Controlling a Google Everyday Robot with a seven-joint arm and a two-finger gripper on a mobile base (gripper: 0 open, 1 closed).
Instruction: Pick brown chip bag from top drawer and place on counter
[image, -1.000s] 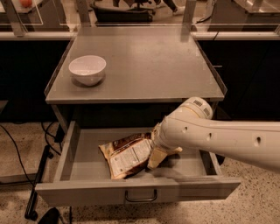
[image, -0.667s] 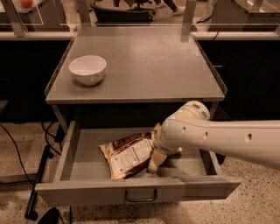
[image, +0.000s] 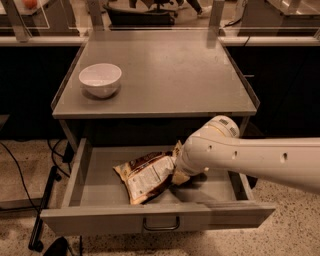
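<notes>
You have the brown chip bag (image: 147, 175) lying flat on the floor of the open top drawer (image: 100, 170), about mid-drawer and nearer the front panel than the back. It is crinkled and dark brown along its upper side, with pale yellow ends and a white label panel facing up; the print on that panel is too small to read. Its long axis runs slantwise, from the drawer's front left toward its back right. Your gripper (image: 178, 167) is down inside the drawer at the bag's right end, mostly hidden behind the white arm (image: 250, 157); you cannot tell whether it is gripping. Above the drawer, the counter (image: 170, 75) carries a white bowl (image: 100, 79)
</notes>
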